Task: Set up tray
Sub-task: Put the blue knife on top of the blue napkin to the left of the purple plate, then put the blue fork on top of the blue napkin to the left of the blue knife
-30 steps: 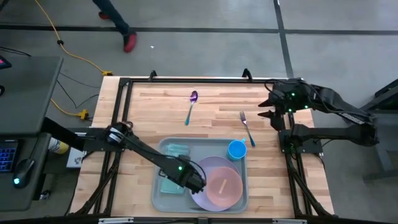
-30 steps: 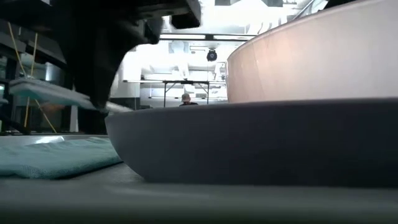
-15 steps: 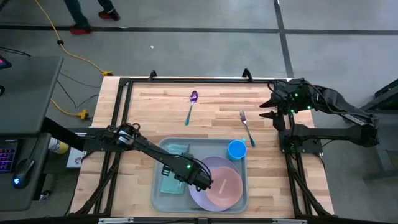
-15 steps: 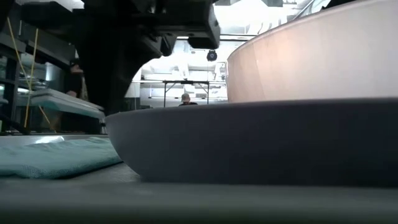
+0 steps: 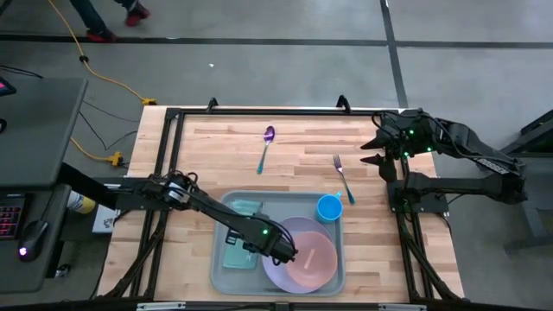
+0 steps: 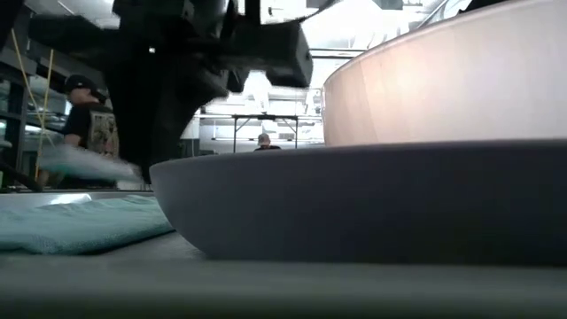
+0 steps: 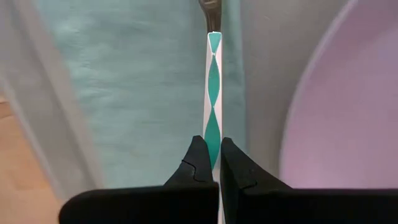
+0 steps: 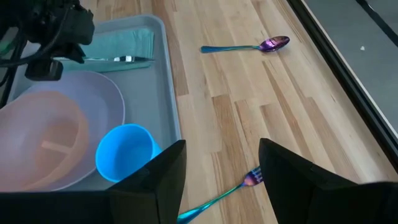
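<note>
The left gripper, clamped on a teal-patterned knife, had shifted slightly over the tray; blade mostly hidden. The right gripper waited open.

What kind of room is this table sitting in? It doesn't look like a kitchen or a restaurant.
Probably a robotics lab or workshop. The wooden table sits in a black metal frame on bare concrete floor, a yellow cable trails across that floor, and the low view shows a big open hall with a person standing behind the table.

Left gripper pinched shut, arm reaching forward; right gripper agape, arm waiting.
</note>
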### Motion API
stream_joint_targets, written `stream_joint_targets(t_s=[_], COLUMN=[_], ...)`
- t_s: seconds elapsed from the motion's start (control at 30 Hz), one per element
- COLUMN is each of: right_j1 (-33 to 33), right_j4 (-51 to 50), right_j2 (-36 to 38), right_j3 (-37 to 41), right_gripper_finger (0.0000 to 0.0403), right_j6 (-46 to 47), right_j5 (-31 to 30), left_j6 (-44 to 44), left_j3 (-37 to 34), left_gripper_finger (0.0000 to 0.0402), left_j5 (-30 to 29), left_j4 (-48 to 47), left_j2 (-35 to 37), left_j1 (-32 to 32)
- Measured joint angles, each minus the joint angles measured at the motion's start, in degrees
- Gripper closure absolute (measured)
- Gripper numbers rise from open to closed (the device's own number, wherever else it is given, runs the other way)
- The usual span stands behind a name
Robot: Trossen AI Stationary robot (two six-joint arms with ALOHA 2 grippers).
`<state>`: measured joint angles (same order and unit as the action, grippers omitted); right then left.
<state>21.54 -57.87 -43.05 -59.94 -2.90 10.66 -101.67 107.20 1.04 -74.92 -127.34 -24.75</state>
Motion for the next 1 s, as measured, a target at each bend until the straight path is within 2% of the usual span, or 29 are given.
stream_joint_targets(t_s=[0.5,0.77,1.0], right_j1=[0.0,0.0,0.0], right_j4=[-0.3,-0.3,-0.4], right_j2=[0.0,0.0,0.0], right_j3=[0.0,0.0,0.0], right_gripper_finger=[0.0224,0.0224,0.0224], right_j6=[0.0,-0.1,-0.1], right_j5=[0.0,-0.7,-0.6], left_j6=[-0.1,0.0,0.0], left_j3=[-0.1,-0.1,-0.1], left_gripper_finger=[0.0377,0.0278,0.0217], left_j5=[1.1,1.1,0.7], left_j4=[1.1,0.8,0.3], left_j2=[-2.2,-2.2,-2.2], left_j1=[0.0,0.0,0.0])
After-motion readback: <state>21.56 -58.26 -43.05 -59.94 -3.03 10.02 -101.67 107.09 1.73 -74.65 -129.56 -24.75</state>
